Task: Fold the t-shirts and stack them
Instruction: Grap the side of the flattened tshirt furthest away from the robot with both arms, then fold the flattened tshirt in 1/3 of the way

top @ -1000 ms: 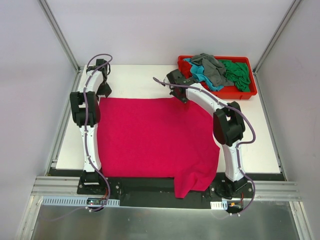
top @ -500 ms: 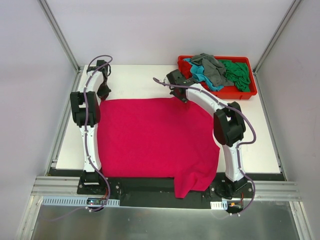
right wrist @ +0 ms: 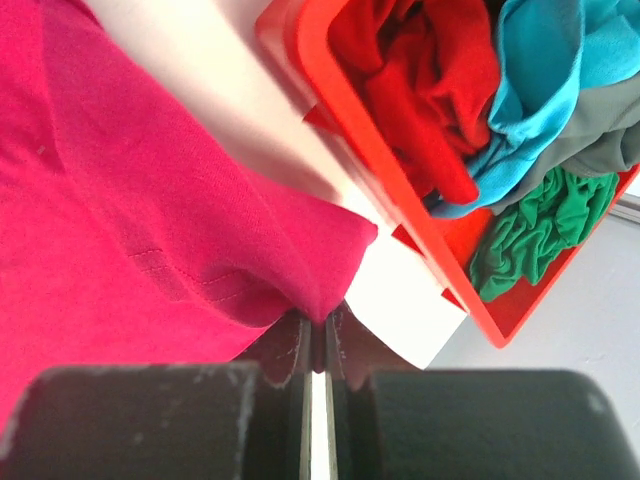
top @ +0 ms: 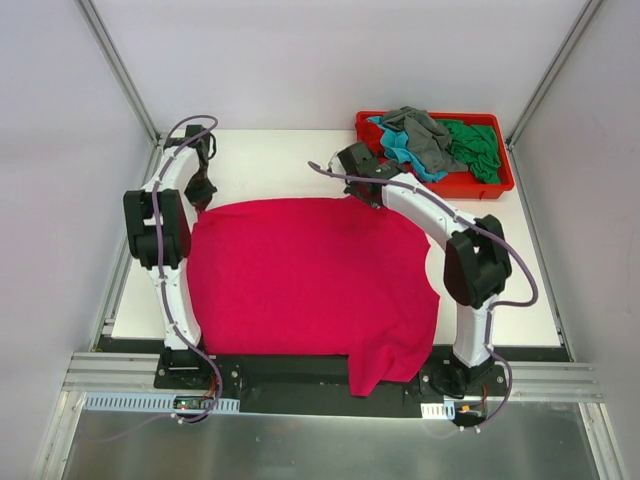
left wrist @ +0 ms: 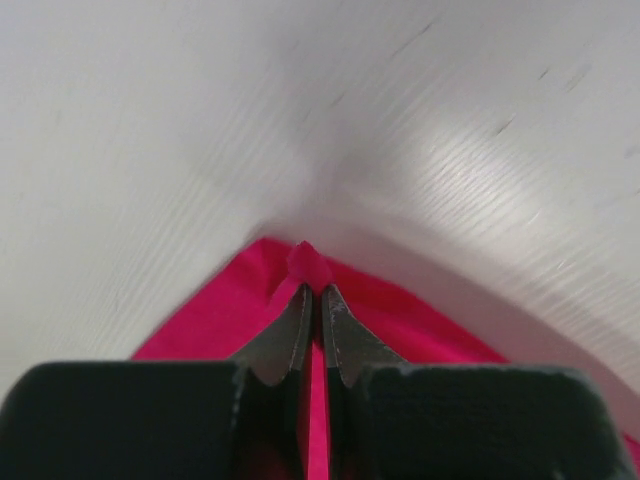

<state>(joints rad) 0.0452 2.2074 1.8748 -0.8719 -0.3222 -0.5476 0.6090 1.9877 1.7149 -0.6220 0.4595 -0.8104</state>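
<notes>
A large magenta-pink t-shirt (top: 310, 280) lies spread flat on the white table. My left gripper (top: 200, 193) is at its far left corner, shut on a small peak of the magenta cloth (left wrist: 305, 262) between the fingertips (left wrist: 296, 318). My right gripper (top: 370, 195) is at the far right corner, shut on a fold of the same shirt (right wrist: 200, 230). Both pinched corners are raised a little off the table. More t-shirts lie heaped in a red tray: grey (top: 425, 130), teal (top: 400, 150), green (top: 475, 145) and dark red (right wrist: 420, 70).
The red plastic tray (top: 480, 187) stands at the far right corner of the table, its rim (right wrist: 340, 110) close beside my right gripper. A flap of the magenta shirt (top: 385, 365) hangs over the near edge between the arm bases. Frame posts stand at both sides.
My left gripper has shut on the shirt's far left corner and its elbow has swung left. The right arm's elbow has shifted right. The shirt's far edge now bows upward.
</notes>
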